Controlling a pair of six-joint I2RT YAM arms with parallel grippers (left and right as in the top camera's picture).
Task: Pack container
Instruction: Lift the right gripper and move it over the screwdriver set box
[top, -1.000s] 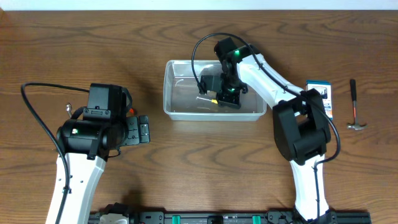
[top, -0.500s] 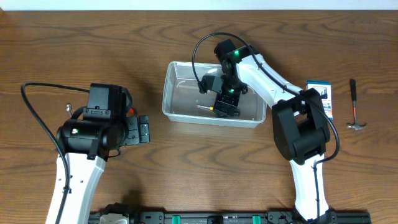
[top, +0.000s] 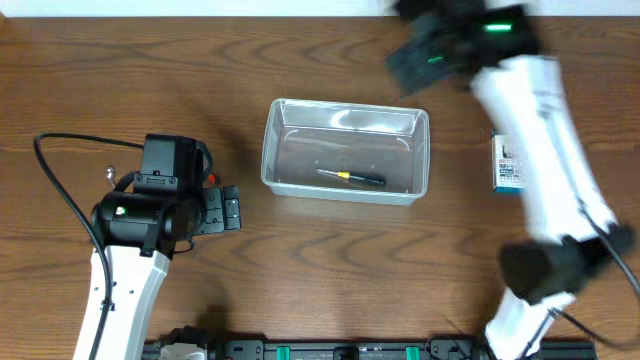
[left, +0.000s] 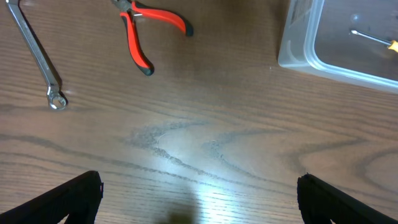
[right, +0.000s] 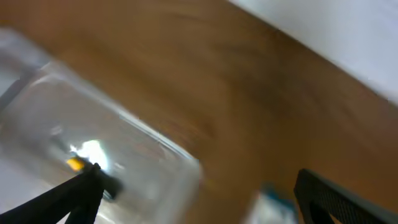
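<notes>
The clear container (top: 271, 150) stands mid-table, and a screwdriver (top: 351, 177) with a yellow-and-black handle lies loose inside it. My right gripper (top: 415, 58) is open and empty, blurred by motion, high above the table beyond the container's far right corner. Its wrist view looks down on the container (right: 143, 134), with the screwdriver's yellow band (right: 74, 163) by the left fingertip. My left gripper (top: 228, 210) hangs open and empty over bare wood, left of the container. Its view shows the container's corner (left: 298, 50) at top right.
Red-handled pliers (left: 146, 31) and a steel wrench (left: 37, 56) lie on the wood ahead of the left gripper. A small blue-and-white box (top: 508, 165) lies right of the container, partly under the right arm. A white strip runs along the table's far edge.
The right gripper opened, left the screwdriver in the container, and swung quickly up and away toward the far right. The container shifted slightly. The left arm stayed still.
</notes>
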